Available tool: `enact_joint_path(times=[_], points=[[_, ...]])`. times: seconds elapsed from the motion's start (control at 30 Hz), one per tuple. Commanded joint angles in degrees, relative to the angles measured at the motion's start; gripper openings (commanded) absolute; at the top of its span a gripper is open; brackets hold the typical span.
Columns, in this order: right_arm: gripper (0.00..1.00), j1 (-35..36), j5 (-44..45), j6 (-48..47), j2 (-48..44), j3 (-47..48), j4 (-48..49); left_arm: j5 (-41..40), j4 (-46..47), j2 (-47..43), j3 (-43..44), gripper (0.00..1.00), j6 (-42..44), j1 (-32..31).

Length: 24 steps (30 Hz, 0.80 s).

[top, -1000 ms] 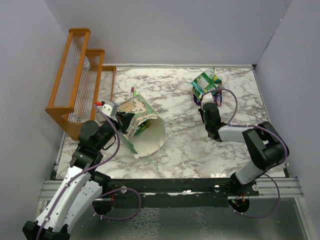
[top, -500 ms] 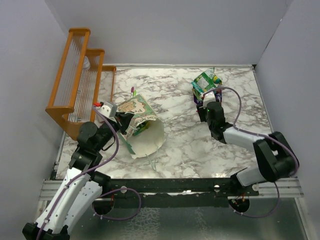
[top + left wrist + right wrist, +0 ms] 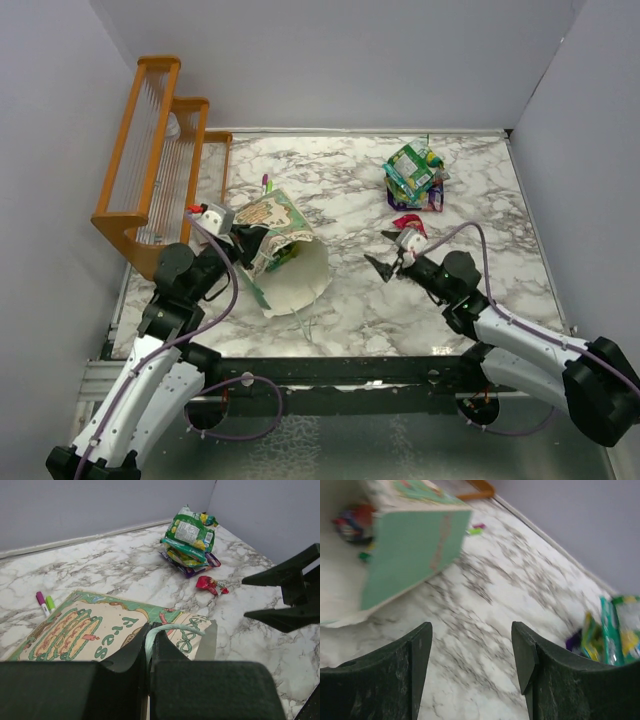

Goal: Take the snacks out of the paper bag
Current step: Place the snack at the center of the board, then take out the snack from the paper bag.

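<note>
**Left pincer pinching the bag handle, right pincer hanging open**

The paper bag (image 3: 285, 250) is lying on its side at about 9 o'clock on the marble bench (image 3: 340, 300). Its printed face is pointing up and its cream mouth is opening toward 4 o'clock. The left pincer (image 3: 150, 641) is squeezing fully closed on the bag's handle, with the mint-green cord pinched between its fingers.

The right pincer (image 3: 470, 635) is hovering near the bench's middle. Its jaws are standing well apart and holding nothing, and they are pointing toward the bag's mouth. From the right wrist, a red and blue packet (image 3: 352, 522) is showing inside the bag, though blurred.

A pile of snack packets (image 3: 414, 175) is sitting at 1 o'clock. A lone red packet (image 3: 408, 222) is lying just toward 6 o'clock of the pile, close to the right pincer.

Two markers (image 3: 44, 603) are lying beside the bag's far edge. An orange rack (image 3: 150, 165) is standing at 10 o'clock.
</note>
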Motion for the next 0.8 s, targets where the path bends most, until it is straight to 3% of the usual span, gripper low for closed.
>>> enact_joint_path(times=[0.0,0.13,0.43,0.53,0.67,0.77], points=[[0.64,6.79,-17.92,-11.53,-2.97,-2.08,10.33,0.77,2.8,-3.14,-0.44,0.0,0.74,0.48],[0.64,13.82,-22.05,-20.57,0.23,-0.91,9.98,3.28,4.95,-4.62,-2.03,0.0,1.13,0.43],[0.64,28.22,-18.09,-41.58,19.38,13.26,4.09,2.35,6.1,-4.73,-3.9,0.0,1.05,0.36],[0.64,30.19,-14.91,-37.17,26.34,18.01,8.03,3.8,8.09,-3.65,-4.52,0.0,-0.37,0.4],[0.63,31.83,-7.62,-24.74,35.45,17.51,25.15,5.01,8.1,-1.67,-3.87,0.0,-0.25,0.38],[0.58,34.34,-1.99,-25.72,41.67,18.21,30.43,5.57,7.62,-1.09,-3.44,0.0,0.26,0.39]])
